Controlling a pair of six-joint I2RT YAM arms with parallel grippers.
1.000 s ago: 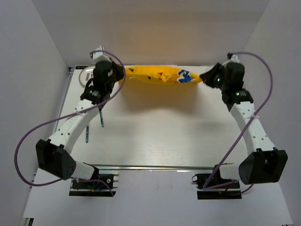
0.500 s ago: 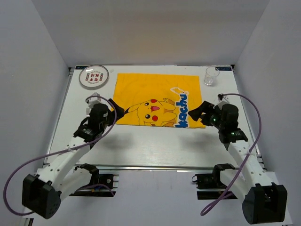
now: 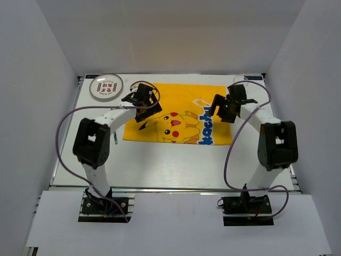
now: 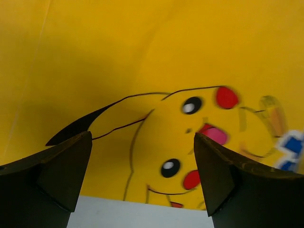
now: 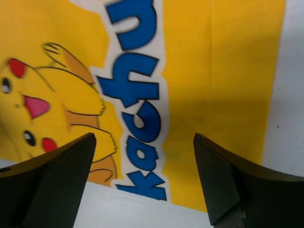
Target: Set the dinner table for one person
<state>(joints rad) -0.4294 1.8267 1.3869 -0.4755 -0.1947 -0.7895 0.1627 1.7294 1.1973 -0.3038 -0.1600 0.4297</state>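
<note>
The dinner table (image 3: 176, 160) is a big white top with a metal rail along its front edge. A yellow Pikachu-print placemat (image 3: 181, 96) lies spread flat on its far half. My left gripper (image 3: 143, 106) hovers open over the mat's left part, and the left wrist view shows its jaws (image 4: 142, 142) wide apart above Pikachu's face with nothing between them. My right gripper (image 3: 221, 109) is open over the mat's right part, its jaws (image 5: 142, 140) either side of the blue lettering (image 5: 137, 95). Neither gripper holds anything.
A small round patterned plate (image 3: 106, 87) sits at the far left corner. A clear glass (image 3: 241, 80) stands at the far right, partly hidden by the right arm. A thin utensil (image 3: 115, 137) lies left of the mat beside the left arm. White walls enclose three sides.
The placemat hung bunched between both shut grippers at the far edge and now lies flat. Both grippers have opened, let it go, and moved to above the mat.
</note>
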